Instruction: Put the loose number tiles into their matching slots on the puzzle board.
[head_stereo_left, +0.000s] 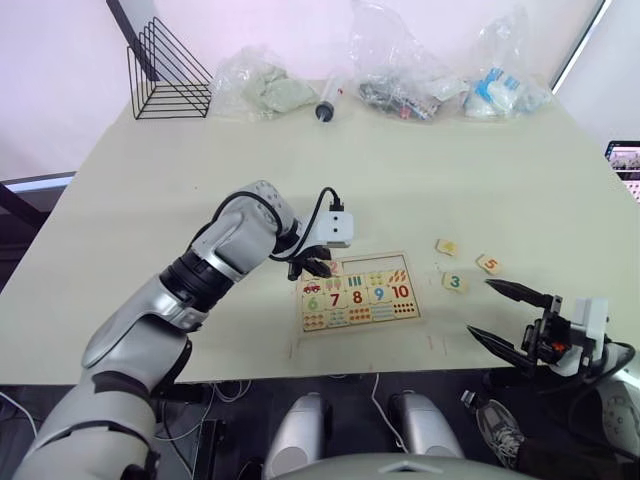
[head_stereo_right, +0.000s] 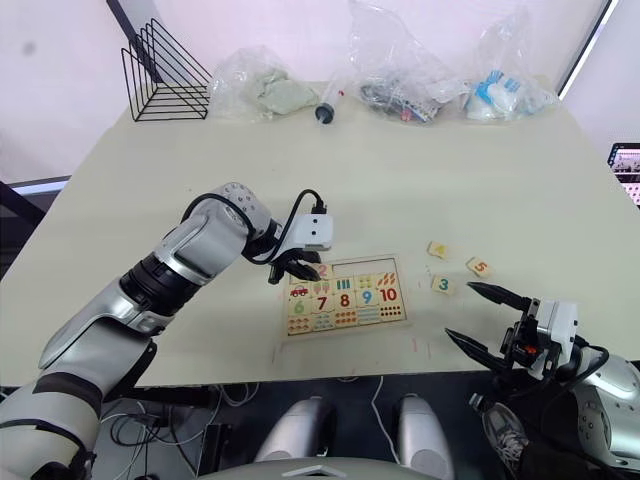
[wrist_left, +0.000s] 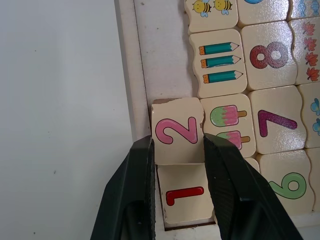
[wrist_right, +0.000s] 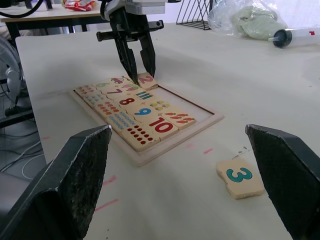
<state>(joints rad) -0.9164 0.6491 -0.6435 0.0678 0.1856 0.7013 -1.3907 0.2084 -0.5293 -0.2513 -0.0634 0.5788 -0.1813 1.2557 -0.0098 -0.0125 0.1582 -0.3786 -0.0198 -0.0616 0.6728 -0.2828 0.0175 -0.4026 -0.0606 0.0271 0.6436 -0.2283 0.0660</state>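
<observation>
This looks like a robotics lab or test room. A broad cream-coloured desk (head_stereo_left: 150, 190) stands before plain white walls. Along its far edge lie a black wire file rack (head_stereo_left: 165, 75), crumpled clear plastic bags of oddments (head_stereo_left: 405, 65) and a large plastic syringe (head_stereo_left: 327, 103). Below the desk's near edge, loose cables (head_stereo_right: 215, 425) trail across a dark floor, and pink tape marks (wrist_right: 107, 180) dot the desktop.
</observation>
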